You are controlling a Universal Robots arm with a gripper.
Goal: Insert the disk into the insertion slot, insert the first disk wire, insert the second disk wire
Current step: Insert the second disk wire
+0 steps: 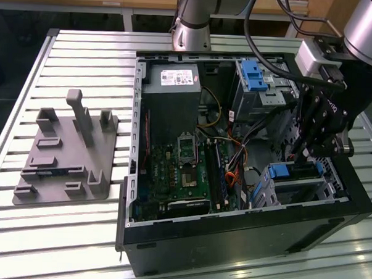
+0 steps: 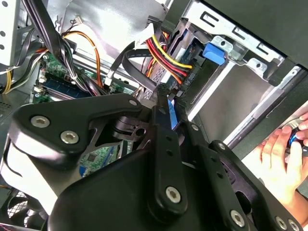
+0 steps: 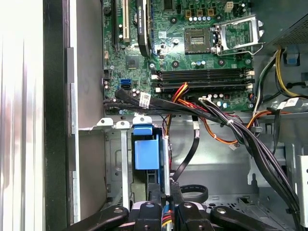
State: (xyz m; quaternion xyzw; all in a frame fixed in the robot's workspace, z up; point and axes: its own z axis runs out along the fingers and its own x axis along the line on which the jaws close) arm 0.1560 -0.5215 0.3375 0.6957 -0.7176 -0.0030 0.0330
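Underneath, slatted metal table (image 1: pixel 58 233).

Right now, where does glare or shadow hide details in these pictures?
In the first wrist view, glare washes the table beside the computer case to white, while the motherboard is evenly lit; in the exterior view, the table slats shine and the inside of the case is darker; in the second wrist view, a person's hand is very bright.
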